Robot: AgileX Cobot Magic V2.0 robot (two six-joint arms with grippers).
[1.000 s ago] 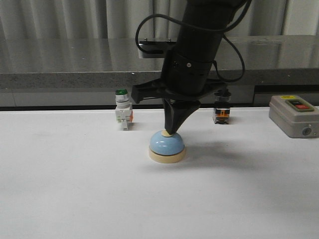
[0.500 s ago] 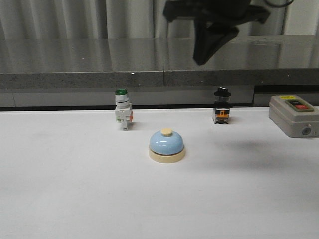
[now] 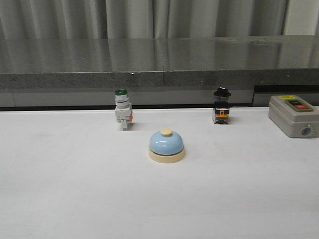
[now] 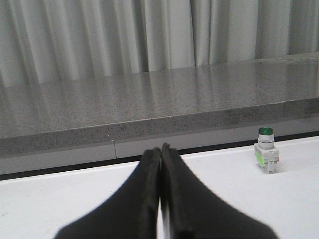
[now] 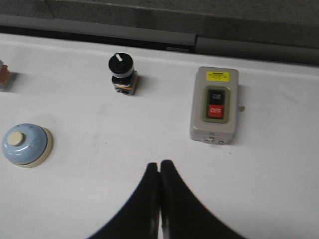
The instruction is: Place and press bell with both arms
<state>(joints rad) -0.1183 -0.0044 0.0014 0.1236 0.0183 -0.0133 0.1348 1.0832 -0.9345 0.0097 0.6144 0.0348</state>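
Note:
The light-blue dome bell (image 3: 166, 147) with cream base and cream button stands alone on the white table, near the middle. It also shows in the right wrist view (image 5: 24, 144), off to the side of my right gripper. Neither arm shows in the front view. My right gripper (image 5: 159, 165) is shut and empty, held above the table between the bell and the grey box. My left gripper (image 4: 160, 149) is shut and empty, well above the table; the bell is out of its view.
A green-capped white pushbutton switch (image 3: 122, 115) stands behind the bell to the left, also in the left wrist view (image 4: 266, 156). A black selector switch (image 3: 222, 112) stands behind to the right. A grey box with red button (image 3: 293, 115) sits at the far right. A grey ledge (image 3: 159, 74) runs along the back.
The right arm, whose shut tips were on the bell's button earlier, has lifted up and left the front view. The bell has not moved.

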